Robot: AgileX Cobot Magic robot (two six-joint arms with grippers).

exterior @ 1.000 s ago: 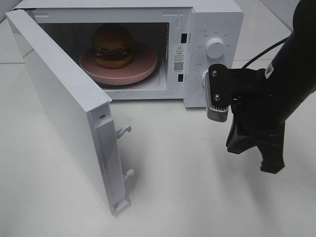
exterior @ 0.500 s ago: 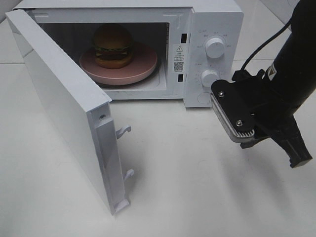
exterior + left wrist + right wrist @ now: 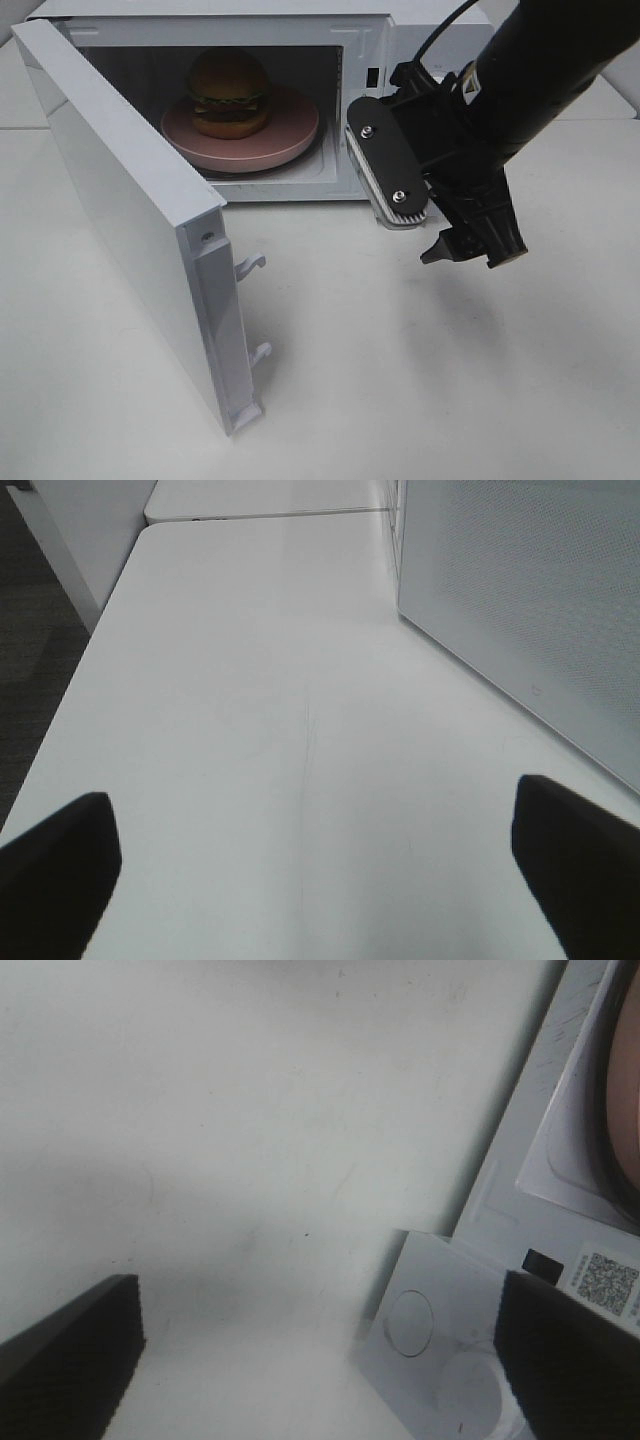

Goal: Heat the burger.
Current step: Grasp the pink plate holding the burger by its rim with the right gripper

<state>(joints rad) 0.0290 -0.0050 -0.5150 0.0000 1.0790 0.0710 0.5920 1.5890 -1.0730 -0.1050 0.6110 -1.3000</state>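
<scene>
I am holding the right gripper, jaws apart, before the open microwave, the burger inside awaiting heating.

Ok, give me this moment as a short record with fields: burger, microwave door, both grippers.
burger: on the pink plate, inside the microwave
microwave door: wide open, swung out to the left in the high view
right gripper: open, empty, in front of the control panel
left gripper: open, empty, above the table
task state: door not yet closed
</scene>
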